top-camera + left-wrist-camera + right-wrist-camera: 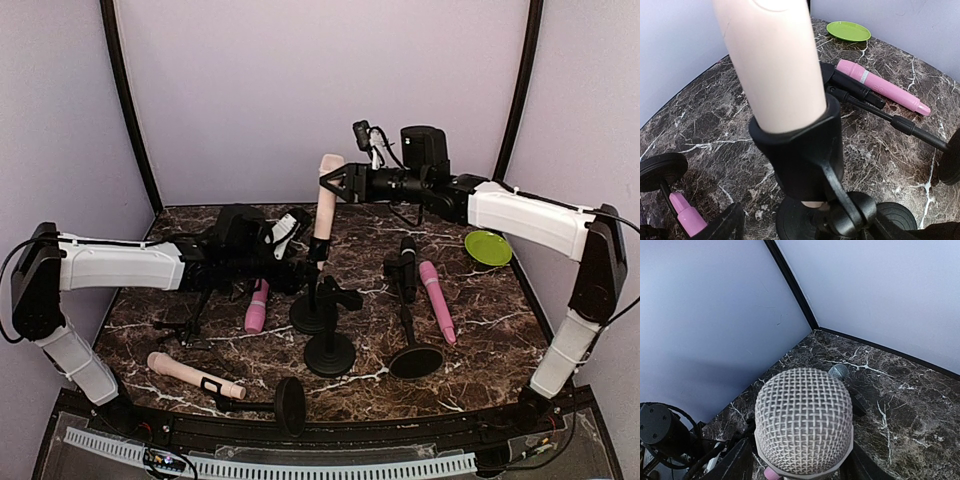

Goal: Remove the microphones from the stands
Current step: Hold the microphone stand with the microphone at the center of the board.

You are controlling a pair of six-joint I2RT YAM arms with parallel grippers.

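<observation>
The right claw is half closed around the top of the cream microphone. I cannot tell if it squeezes yet. Below it, the left claw gapes wide around the stand clip. Best to grip tight, then pull straight up.

Soft, even light falls from above; the desk carries a mild sheen and short shadows. In my left wrist view the microphone looms close, slightly soft. In my right wrist view the wall darkens toward 8 o'clock.
</observation>
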